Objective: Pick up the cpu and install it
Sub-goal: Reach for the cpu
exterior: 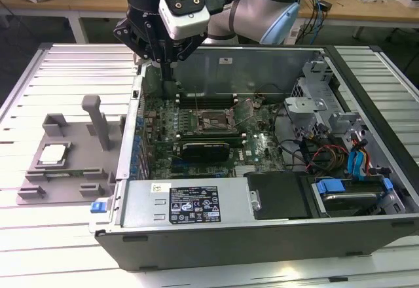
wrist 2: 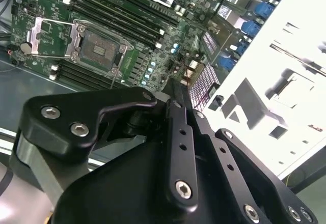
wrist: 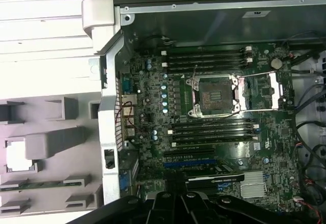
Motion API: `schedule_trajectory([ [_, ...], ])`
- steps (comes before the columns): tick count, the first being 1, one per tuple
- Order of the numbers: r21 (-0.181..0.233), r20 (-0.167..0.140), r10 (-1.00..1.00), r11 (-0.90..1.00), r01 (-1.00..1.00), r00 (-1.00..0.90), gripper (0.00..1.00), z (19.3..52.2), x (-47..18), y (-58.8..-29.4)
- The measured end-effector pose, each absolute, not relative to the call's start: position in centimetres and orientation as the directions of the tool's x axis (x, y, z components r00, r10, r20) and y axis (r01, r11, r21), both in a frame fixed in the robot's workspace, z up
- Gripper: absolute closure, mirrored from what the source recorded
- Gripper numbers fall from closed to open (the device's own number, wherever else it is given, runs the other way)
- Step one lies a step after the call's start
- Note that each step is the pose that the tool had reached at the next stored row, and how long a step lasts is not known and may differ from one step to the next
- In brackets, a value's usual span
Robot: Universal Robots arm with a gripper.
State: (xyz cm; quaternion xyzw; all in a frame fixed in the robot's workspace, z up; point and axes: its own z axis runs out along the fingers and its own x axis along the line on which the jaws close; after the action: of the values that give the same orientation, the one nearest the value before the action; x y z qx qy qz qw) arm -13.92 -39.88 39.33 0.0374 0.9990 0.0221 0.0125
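Claw: closed, nothing gripped; above the far corner of the open computer case, on the exterior view's left.
CPU: flat, metal top up, seated on the grey fixture plate outside the case, at the exterior view's left.
CPU relative to claw: well apart, no contact; nearer and further left than the claw.
Socket: on the motherboard, frame swung open.

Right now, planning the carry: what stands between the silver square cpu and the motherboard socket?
Exterior view: the grey fixture's upright post and the case's metal side wall.
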Motion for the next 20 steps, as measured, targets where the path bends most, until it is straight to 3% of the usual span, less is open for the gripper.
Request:
schedule_trajectory([
  [20,0.046,-0.023,0.075,0.996,0.074,-0.997,0.89,39.3,-16.3,-39.9],
])
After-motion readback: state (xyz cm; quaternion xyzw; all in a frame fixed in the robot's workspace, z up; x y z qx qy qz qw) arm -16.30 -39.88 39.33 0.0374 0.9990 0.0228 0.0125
